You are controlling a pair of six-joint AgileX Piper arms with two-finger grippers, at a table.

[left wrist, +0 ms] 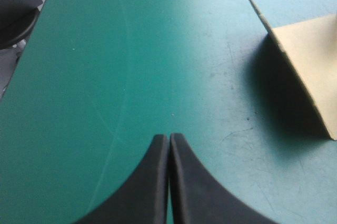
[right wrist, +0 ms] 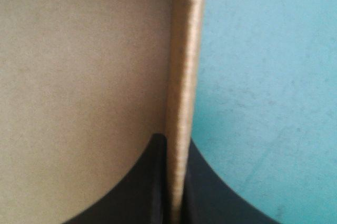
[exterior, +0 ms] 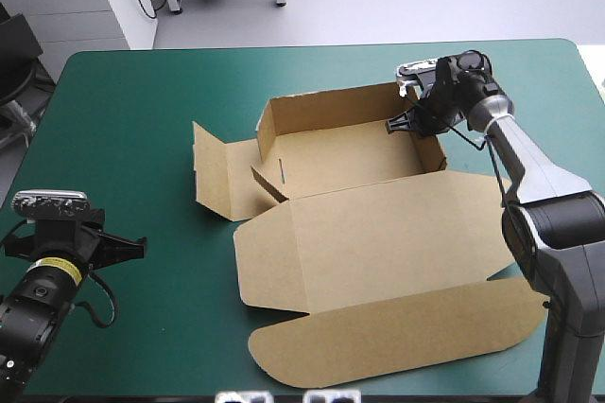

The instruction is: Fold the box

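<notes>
The brown box (exterior: pixel 350 162) lies mid-table as an open tray, with its back and right walls raised and its big lid (exterior: pixel 378 271) flat toward the near edge. On its left side a flap (exterior: pixel 222 171) is spread out. My right gripper (exterior: pixel 416 119) is at the tray's far right corner, shut on the box's right wall (right wrist: pixel 181 103), one finger inside the tray and one outside. My left gripper (left wrist: pixel 169 145) is raised above the table's near left corner, shut and holding nothing, with the left flap's edge (left wrist: pixel 310 66) ahead of it and to one side.
Bare teal-green cover (exterior: pixel 132 110) stretches along the left side and the far edge (exterior: pixel 312 48) of the table. The lid's rounded tuck flap (exterior: pixel 397 341) reaches close to the near edge.
</notes>
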